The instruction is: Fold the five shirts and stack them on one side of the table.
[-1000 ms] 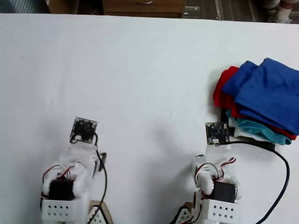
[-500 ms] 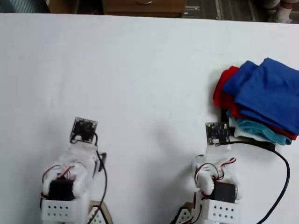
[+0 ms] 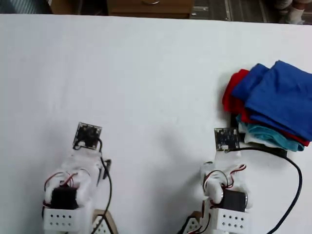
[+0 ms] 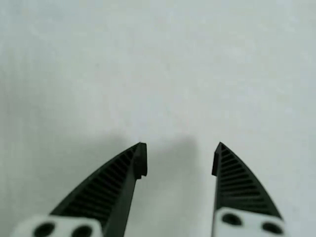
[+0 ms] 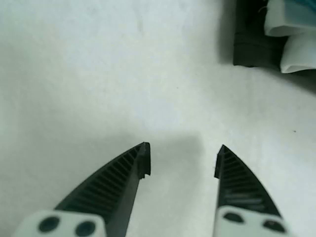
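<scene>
A stack of folded shirts (image 3: pixel 273 105) lies at the table's right side: blue on top, then red, teal, white and black underneath. The black shirt's corner (image 5: pixel 254 42) and white folds (image 5: pixel 291 29) show in the right wrist view. My left gripper (image 4: pixel 178 159) is open over bare white tabletop, nothing between its fingers. My right gripper (image 5: pixel 181 160) is also open and empty, a short way from the stack's black edge. Both arms sit drawn back near the front edge, the left arm (image 3: pixel 73 180) and the right arm (image 3: pixel 224 187).
The white table (image 3: pixel 146 73) stretches bare across the left and middle. A black cable (image 3: pixel 292 185) loops from the right arm beside the stack. Furniture stands beyond the far edge.
</scene>
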